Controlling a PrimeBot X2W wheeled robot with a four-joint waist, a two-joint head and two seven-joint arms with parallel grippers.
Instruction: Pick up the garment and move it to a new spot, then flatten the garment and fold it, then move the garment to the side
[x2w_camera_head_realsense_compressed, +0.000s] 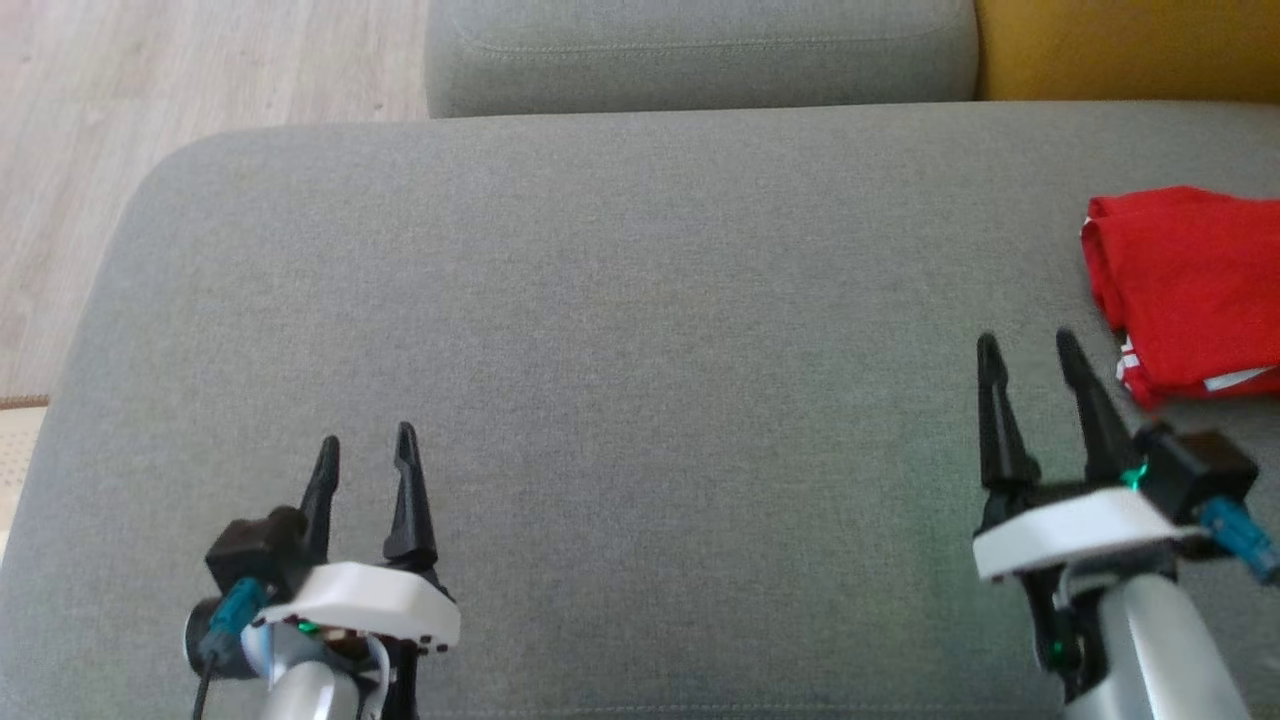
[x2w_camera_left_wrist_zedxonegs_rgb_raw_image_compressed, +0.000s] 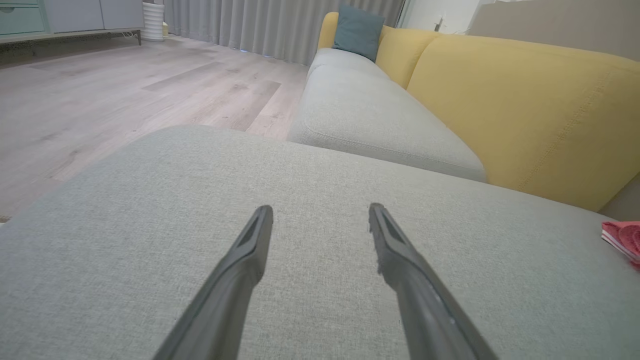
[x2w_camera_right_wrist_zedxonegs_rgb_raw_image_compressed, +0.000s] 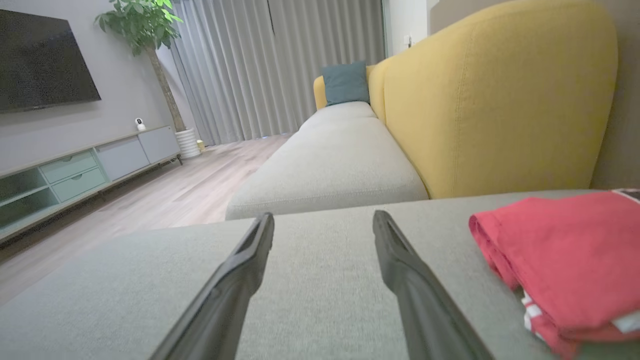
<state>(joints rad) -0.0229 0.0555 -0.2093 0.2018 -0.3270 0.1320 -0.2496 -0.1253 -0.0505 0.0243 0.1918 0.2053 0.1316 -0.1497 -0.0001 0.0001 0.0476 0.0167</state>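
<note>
The garment (x2w_camera_head_realsense_compressed: 1190, 285) is red with white trim and lies folded at the right edge of the grey sofa cushion (x2w_camera_head_realsense_compressed: 620, 350). In the right wrist view the garment (x2w_camera_right_wrist_zedxonegs_rgb_raw_image_compressed: 570, 265) sits just right of my fingers; in the left wrist view a corner of the garment (x2w_camera_left_wrist_zedxonegs_rgb_raw_image_compressed: 624, 239) peeks in at far right. My right gripper (x2w_camera_head_realsense_compressed: 1030, 350) hovers over the cushion just left of the garment, open and empty. My left gripper (x2w_camera_head_realsense_compressed: 366, 445) is near the front left of the cushion, far from the garment, also open and empty.
A second grey seat cushion (x2w_camera_head_realsense_compressed: 700, 50) lies beyond, with the yellow backrest (x2w_camera_head_realsense_compressed: 1130, 45) at the top right. Wooden floor (x2w_camera_head_realsense_compressed: 90, 120) drops off past the cushion's left edge. A teal pillow (x2w_camera_right_wrist_zedxonegs_rgb_raw_image_compressed: 345, 82), TV cabinet (x2w_camera_right_wrist_zedxonegs_rgb_raw_image_compressed: 75, 170) and potted plant (x2w_camera_right_wrist_zedxonegs_rgb_raw_image_compressed: 145, 25) stand farther off.
</note>
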